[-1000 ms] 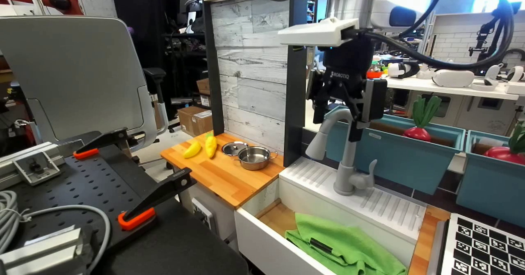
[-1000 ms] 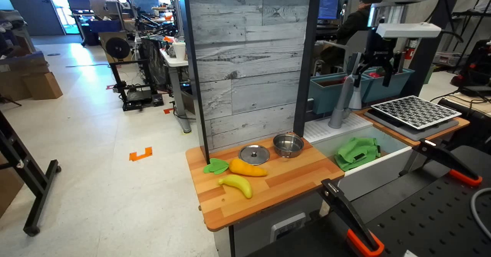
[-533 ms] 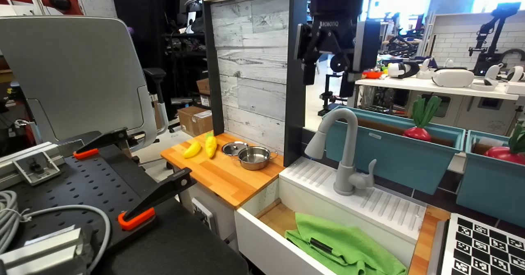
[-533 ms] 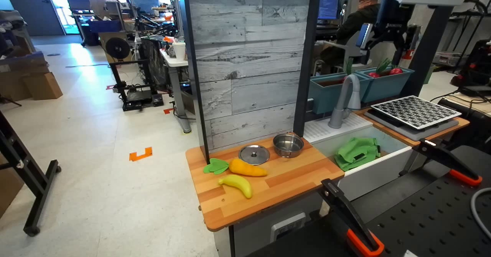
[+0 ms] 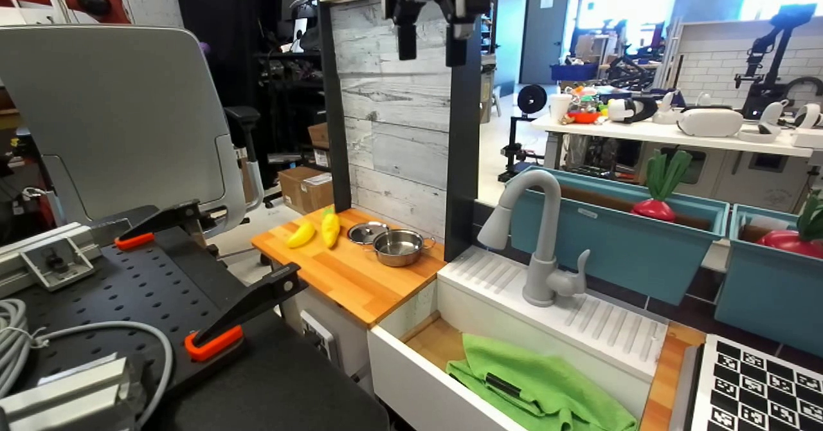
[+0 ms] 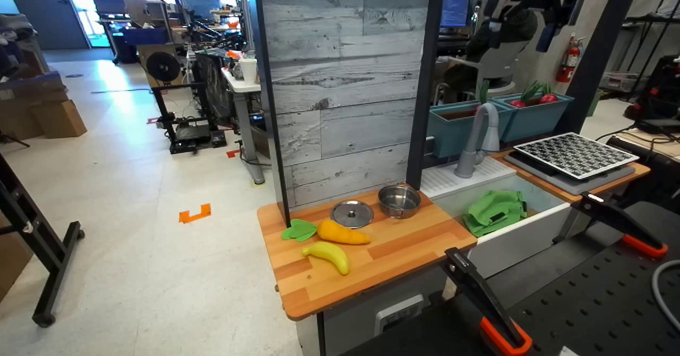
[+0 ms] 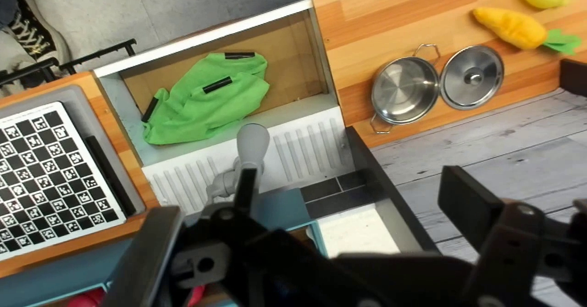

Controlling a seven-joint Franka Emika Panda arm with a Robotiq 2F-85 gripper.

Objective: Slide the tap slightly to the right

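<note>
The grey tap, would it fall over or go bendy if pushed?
Unless it's fastened, which I can't tell, the grey tap might tip if pushed high: it's tall on a narrow base. It might bend: its neck arches unsupported. Its side lever might swing, since it sticks out.

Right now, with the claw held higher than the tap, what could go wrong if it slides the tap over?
The claw hangs open above the level of the tap, so coming down it might knock the arched spout. The tap is tall; a push near its top could tip or twist it. The teal planter looks close behind, so the side lever might bump it.
</note>
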